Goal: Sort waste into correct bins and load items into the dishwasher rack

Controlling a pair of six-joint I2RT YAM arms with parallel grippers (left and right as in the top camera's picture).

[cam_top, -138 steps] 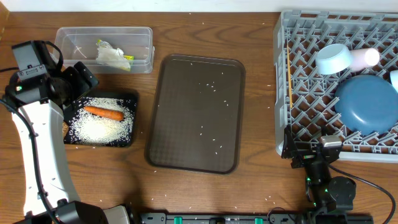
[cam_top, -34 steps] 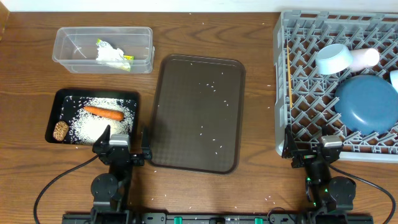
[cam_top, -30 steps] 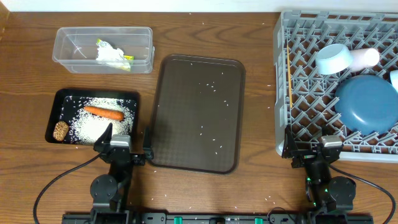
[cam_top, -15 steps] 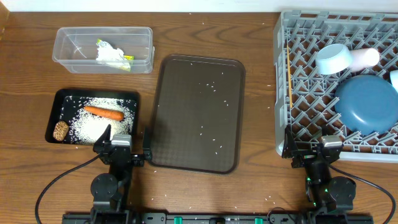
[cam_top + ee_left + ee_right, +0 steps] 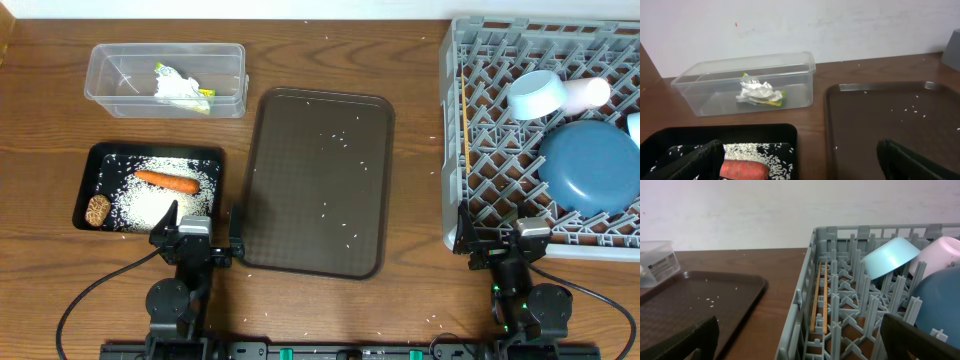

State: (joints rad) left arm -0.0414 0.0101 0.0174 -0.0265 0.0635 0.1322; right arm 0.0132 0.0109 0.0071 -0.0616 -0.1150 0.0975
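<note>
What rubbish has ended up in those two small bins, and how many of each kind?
Carrot, in the black tray: 1
Brown food lump, same tray: 1
Rice heap, same tray: 1
Crumpled tissue, in the clear tub: 1
Wrapper, same tub: 1
Total: 5
</note>
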